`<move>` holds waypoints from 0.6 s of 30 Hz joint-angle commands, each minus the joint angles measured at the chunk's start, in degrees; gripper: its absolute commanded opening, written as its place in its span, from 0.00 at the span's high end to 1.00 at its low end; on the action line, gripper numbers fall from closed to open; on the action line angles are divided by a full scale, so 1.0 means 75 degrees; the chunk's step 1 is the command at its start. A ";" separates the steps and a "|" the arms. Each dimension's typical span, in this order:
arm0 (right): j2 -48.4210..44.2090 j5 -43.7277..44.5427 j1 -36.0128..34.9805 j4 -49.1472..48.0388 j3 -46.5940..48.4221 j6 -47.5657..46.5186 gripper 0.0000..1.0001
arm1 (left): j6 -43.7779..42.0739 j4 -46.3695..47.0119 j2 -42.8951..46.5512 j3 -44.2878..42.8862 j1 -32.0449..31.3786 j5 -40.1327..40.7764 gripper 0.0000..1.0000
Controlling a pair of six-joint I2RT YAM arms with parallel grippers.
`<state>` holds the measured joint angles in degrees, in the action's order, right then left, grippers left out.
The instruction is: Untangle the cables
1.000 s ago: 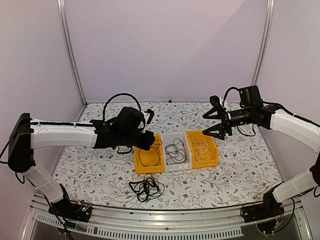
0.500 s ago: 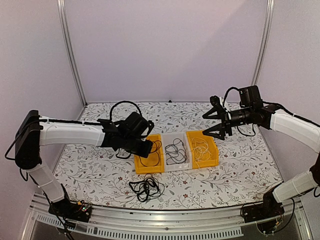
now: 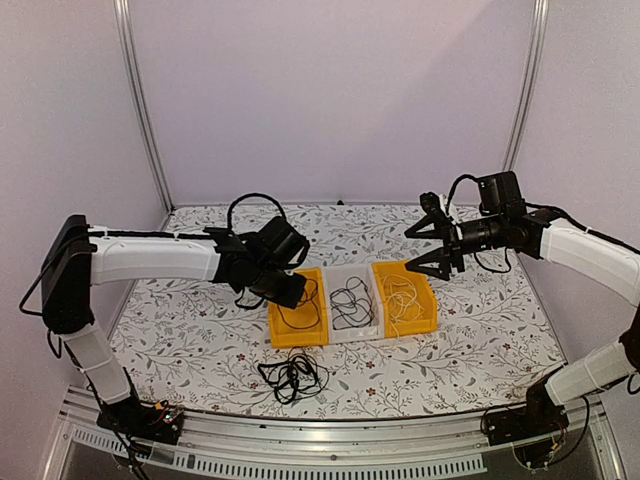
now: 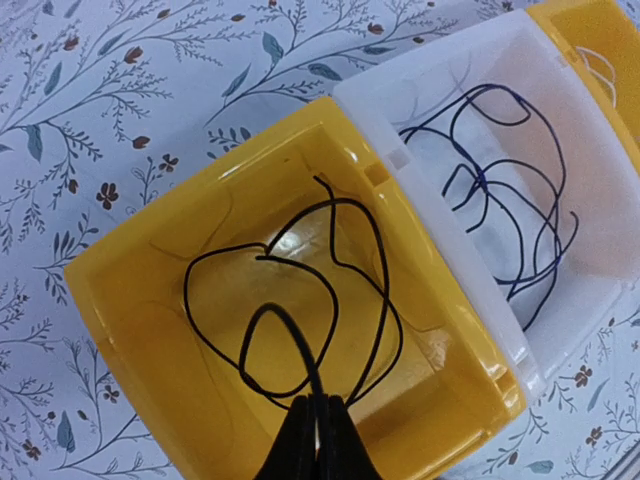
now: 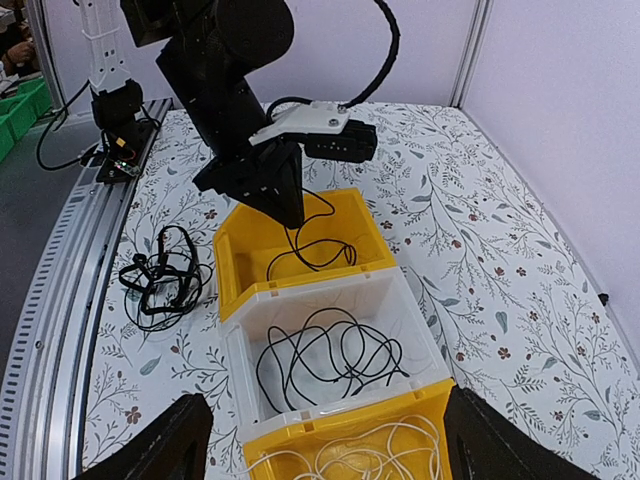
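At the middle of the worktop [image 3: 480, 320] we see 3 bins touching side by side in a row. The left hand [image 3: 290, 290] hangs over the left yellow bin [image 3: 297, 341], its 2 fingers [image 4: 318, 430] pressed together and pinching one strand of the black cable [image 4: 296, 300]. From that pinch the strand drops down, and the rest of the cable lies in loose loops on the floor of the same bin. The white bin [image 3: 355, 336] in the middle holds a dark cable [image 3: 350, 300] in open loops, and the right yellow bin [image 3: 428, 300] holds a white cable [image 3: 402, 298]. A tangle of black cables [image 3: 291, 375] lies on the worktop between the row of bins and the near edge, just in front of the left yellow bin and apart from it. The right hand [image 3: 425, 245] hovers in the air above the far right corner of the right yellow bin, its 2 fingers spread wide apart and holding nothing.
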<state>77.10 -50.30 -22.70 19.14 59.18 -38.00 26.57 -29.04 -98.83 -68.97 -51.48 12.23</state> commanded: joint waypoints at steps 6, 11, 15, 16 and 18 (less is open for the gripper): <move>0.0005 -0.0096 0.0046 0.0050 -0.0083 -0.0077 0.16 | -0.0351 0.0067 -0.0862 -0.0567 0.0056 -0.0571 1.00; 0.0047 -0.0123 0.0044 0.0079 -0.0086 -0.0112 0.16 | -0.0279 -0.0080 -0.0553 -0.0392 0.0038 -0.0811 1.00; 0.0078 -0.0144 0.0043 0.0085 -0.0074 -0.0142 0.16 | -0.0227 -0.0359 -0.0149 -0.0325 0.0044 -0.0776 0.88; 0.0079 -0.0137 0.0043 0.0095 -0.0074 -0.0147 0.16 | -0.0216 -0.0456 -0.0042 -0.0336 0.0041 -0.0730 0.84; 0.0058 -0.0140 0.0044 0.0100 -0.0077 -0.0148 0.16 | -0.0210 -0.0647 0.0225 -0.0374 0.0038 -0.0613 0.78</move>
<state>77.12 -50.30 -22.70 19.25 59.18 -38.54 25.04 -30.72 -102.26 -71.66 -51.48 7.03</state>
